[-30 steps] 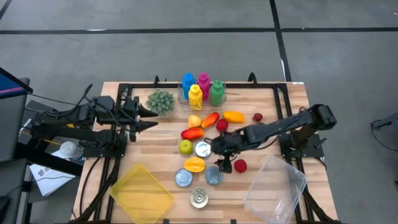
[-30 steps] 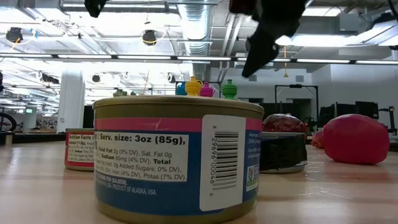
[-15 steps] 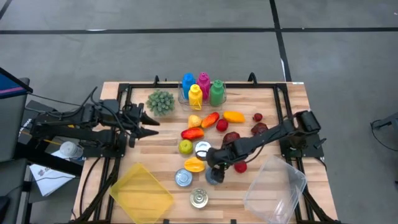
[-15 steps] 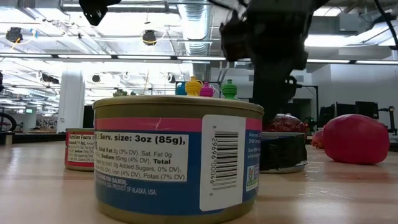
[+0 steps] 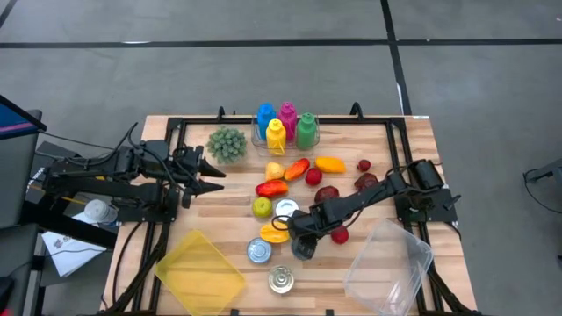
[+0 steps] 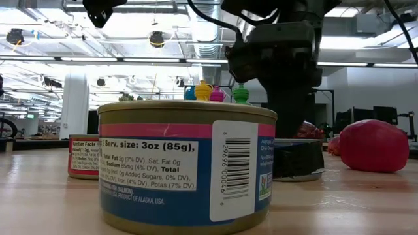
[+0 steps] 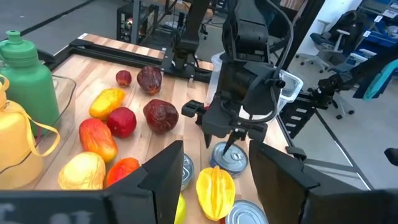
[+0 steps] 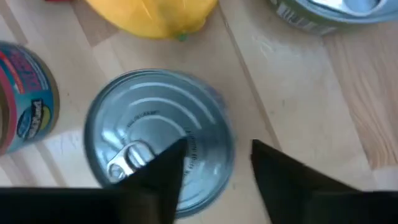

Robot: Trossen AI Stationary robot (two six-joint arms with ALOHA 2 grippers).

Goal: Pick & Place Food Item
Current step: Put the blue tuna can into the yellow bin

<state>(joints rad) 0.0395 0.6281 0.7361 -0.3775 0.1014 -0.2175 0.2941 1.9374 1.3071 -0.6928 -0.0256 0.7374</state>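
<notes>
- The right gripper (image 5: 301,247) is down over a small can (image 8: 158,140) near the front middle of the counter (image 5: 395,154), between the yellow starfruit (image 5: 274,232) and the red fruit (image 5: 339,234).
- In the right wrist view its fingers straddle the can's rim, one over the lid and one just outside the wall; I cannot tell whether they are gripping yet.
- To do this well, I judge the fingers should sit lower on the side wall, centred on the can, before squeezing; a grip on the rim alone could slip.
- The left gripper (image 5: 211,173) waits over the left part of the counter beside the green spiky ball (image 5: 226,142), its fingers parted and empty.
- Room is tight: the starfruit lies just beside the can, another can (image 5: 258,251) is near, and a third can (image 5: 281,281) stands close to the counter's front edge.
- A straight lift looks safest before any sideways move.
- The clear container (image 5: 388,260) lies at the front right corner, overhanging the edge, with the red fruit on the way; the yellow lid (image 5: 200,272) lies at the front left.
</notes>
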